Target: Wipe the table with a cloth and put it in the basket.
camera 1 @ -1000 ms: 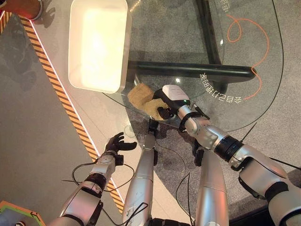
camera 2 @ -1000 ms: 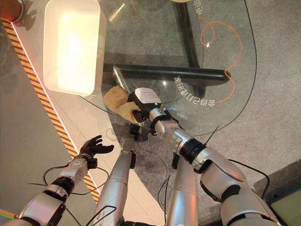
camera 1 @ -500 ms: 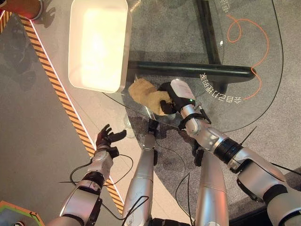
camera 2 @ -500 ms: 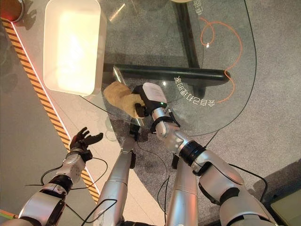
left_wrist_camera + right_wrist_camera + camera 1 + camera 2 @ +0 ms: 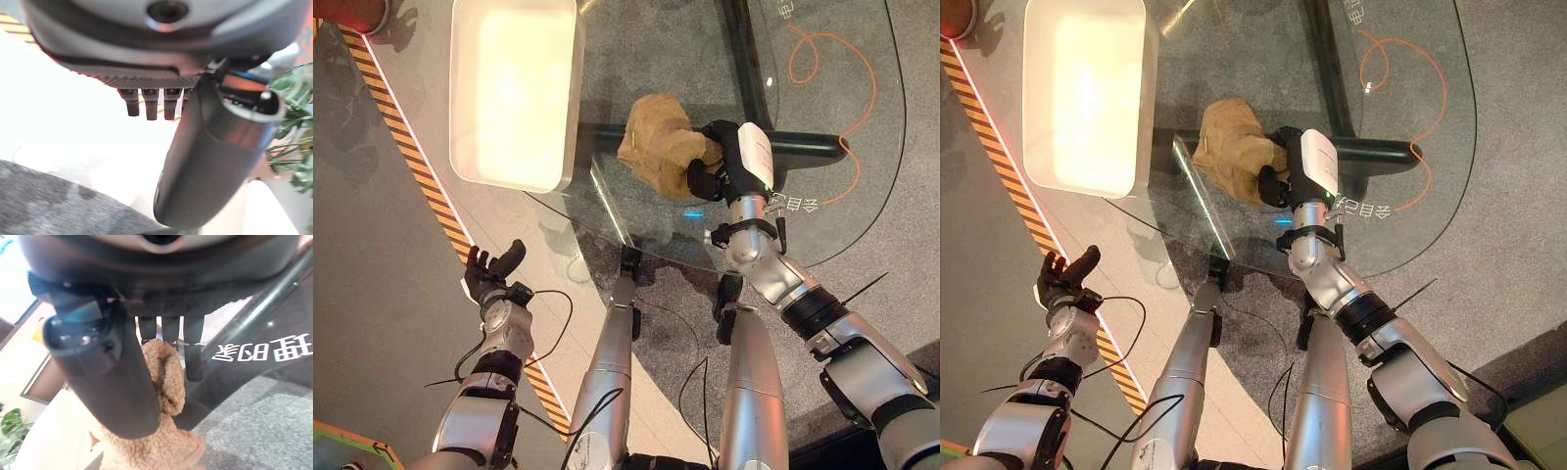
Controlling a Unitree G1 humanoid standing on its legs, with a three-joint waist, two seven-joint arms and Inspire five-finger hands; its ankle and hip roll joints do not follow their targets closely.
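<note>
My right hand [image 5: 724,157] has its fingers and thumb curled round the tan fuzzy cloth [image 5: 658,149], which bunches up on the glass table [image 5: 822,98] just past my fingertips. In my right wrist view the cloth [image 5: 166,396] sits between the thumb and the row of fingers, clamped there and hanging down in a lump. Under the glass, right beneath my hand, the dark table frame [image 5: 803,149] runs across, with another bar leading away from me. An orange printed line loops on the glass beyond my hand to its outer side, well apart from the cloth. The white basket [image 5: 514,93] stands on the far side of the cloth from my hand, its near corner close to the cloth but not touching it; the glass table top lies between them. My left hand [image 5: 489,274] hangs off the table, well apart from everything, above the floor near the striped orange-and-black tape [image 5: 421,186], fingers loosely spread and holding nothing.
</note>
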